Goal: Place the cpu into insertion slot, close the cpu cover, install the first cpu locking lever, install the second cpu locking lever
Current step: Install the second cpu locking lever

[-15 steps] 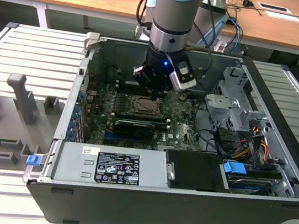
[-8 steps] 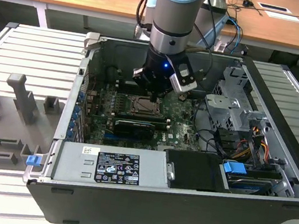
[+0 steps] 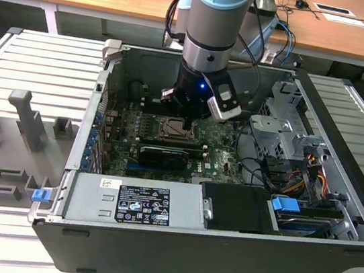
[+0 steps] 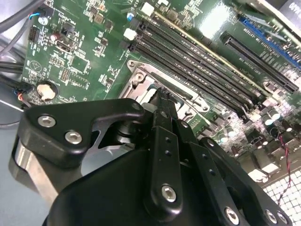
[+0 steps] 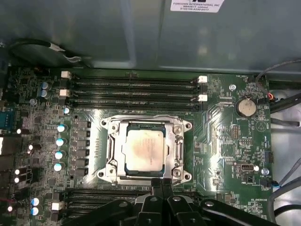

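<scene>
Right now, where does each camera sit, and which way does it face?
Exterior view: off the arm, above one side of the open computer case, looking down; the arm and gripper show.
First wrist view: on the wrist, facing straight onto the cpu under its cpu cover.
Second wrist view: on the wrist, looking obliquely past the gripper.
Both wrist views share the memory slots.
</scene>
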`<state>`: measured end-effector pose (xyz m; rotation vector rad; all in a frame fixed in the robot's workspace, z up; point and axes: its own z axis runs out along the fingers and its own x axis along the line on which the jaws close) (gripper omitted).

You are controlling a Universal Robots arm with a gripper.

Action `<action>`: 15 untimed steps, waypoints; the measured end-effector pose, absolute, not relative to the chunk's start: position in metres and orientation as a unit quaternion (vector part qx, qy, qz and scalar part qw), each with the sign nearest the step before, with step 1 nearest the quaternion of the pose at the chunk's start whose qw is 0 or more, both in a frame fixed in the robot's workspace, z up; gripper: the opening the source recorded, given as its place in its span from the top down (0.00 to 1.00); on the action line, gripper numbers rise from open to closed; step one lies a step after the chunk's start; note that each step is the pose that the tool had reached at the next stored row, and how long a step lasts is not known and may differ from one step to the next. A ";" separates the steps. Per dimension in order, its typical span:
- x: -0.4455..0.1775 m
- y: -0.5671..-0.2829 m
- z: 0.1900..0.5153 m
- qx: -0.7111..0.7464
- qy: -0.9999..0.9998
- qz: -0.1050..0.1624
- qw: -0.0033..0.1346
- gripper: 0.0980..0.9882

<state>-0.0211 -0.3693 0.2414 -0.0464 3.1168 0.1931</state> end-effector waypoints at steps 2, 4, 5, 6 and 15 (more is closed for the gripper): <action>-0.021 -0.371 0.241 -0.015 0.998 0.062 0.009 0.99; -0.021 -0.373 0.241 -0.015 0.998 0.062 0.009 0.99; -0.021 -0.376 0.241 -0.015 0.998 0.062 0.009 0.99; -0.021 -0.378 0.241 -0.016 0.998 0.062 0.009 0.99; -0.030 -0.391 0.241 -0.032 0.997 0.077 0.008 0.99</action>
